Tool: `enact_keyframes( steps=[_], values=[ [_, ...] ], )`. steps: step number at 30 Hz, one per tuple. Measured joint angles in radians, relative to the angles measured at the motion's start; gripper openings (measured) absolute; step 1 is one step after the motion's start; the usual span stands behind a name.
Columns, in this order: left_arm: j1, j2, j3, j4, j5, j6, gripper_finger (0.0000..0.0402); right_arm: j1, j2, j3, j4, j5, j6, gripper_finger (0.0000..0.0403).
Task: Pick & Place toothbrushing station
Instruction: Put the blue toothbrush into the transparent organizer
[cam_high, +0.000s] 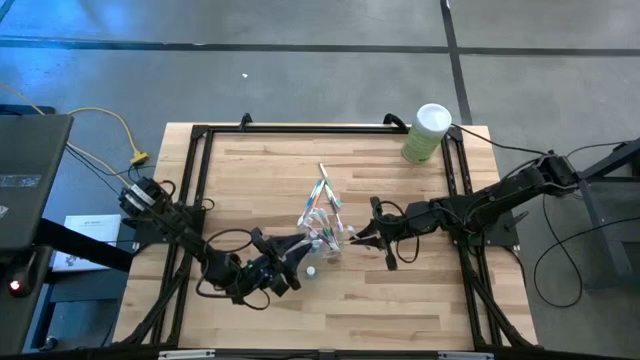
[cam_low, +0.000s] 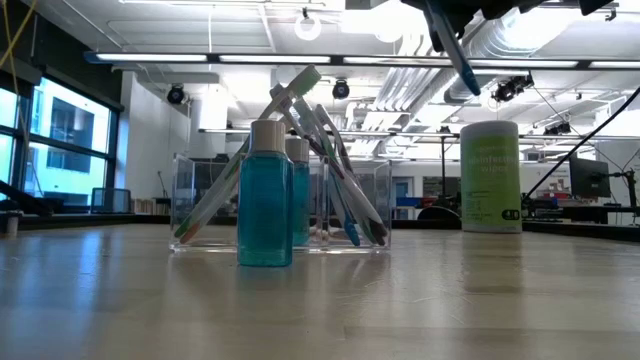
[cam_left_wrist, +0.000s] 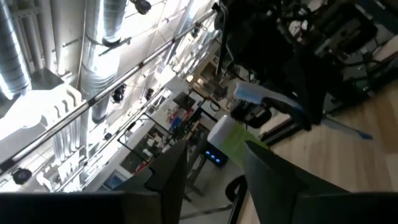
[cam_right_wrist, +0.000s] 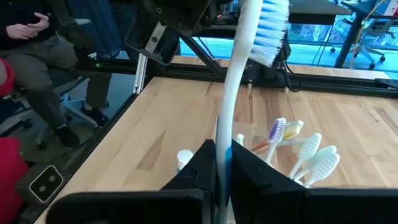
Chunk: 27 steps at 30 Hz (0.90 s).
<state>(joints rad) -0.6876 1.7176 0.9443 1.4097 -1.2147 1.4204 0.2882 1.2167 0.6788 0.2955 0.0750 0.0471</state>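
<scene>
Left tool (cam_high: 283, 262) is raised high above the near-left part of the tabletop (cam_high: 420, 300), just left of the clear holder (cam_high: 325, 238). Its wrist view looks up at the ceiling, fingers (cam_left_wrist: 171, 171) parted with nothing between them. So it's empty and, as I judge it, tilted back out of the way, clear of the holder so the other arm can work.

Centre of the tabletop: clear holder stands upright with a bunch of pastel toothbrushes (cam_high: 322, 205) leaning in it, heads fanned toward the far side. They lean because the holder is short and the handles are long. Two small blue bottles with pale caps (cam_low: 265, 195) stand at the near side of the holder in the low view; whether they are inside it or just in front is not clear. One small white-capped thing (cam_high: 312, 270) lies on the wood just near-left of the holder.

Right tool (cam_high: 368, 240) is just right of the holder, closed on a pale blue toothbrush (cam_right_wrist: 239, 93), handle pinched between the fingers, bristle head up and away. Held by the middle of the handle, likely so it can go handle-first into the holder among the others. It hangs above the brush heads, not yet in.

Far right: green canister with white lid (cam_high: 427, 133), upright near the far edge, well apart and not involved.

Step judged: placing one more brush; most brushes already in.
</scene>
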Motion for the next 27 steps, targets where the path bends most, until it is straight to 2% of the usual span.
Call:
enact_keyframes(
  steps=[7,12,16,19,22,27],
  values=[
    [0.007,0.000,0.000,0.002,-0.045,0.002,0.0163,0.000,0.000,-0.001,0.022,0.001,-0.038,0.0013],
    [0.018,0.000,0.000,0.112,-0.045,0.154,0.0163,0.000,0.031,-0.004,0.180,0.005,-0.168,0.0013],
    [0.003,-0.008,0.000,0.148,-0.045,0.106,0.0163,0.000,0.052,-0.005,0.238,0.025,-0.224,0.0013],
    [-0.011,-0.015,0.000,0.150,-0.036,0.129,0.0163,-0.002,0.054,-0.006,0.246,0.040,-0.247,0.0013],
    [-0.008,-0.026,-0.003,0.152,-0.048,0.194,0.0163,-0.028,0.054,-0.006,0.301,-0.003,-0.271,0.0013],
    [0.044,-0.098,-0.055,0.152,-0.036,0.240,0.0163,-0.103,0.081,-0.003,0.459,-0.142,-0.282,0.0013]
  ],
)
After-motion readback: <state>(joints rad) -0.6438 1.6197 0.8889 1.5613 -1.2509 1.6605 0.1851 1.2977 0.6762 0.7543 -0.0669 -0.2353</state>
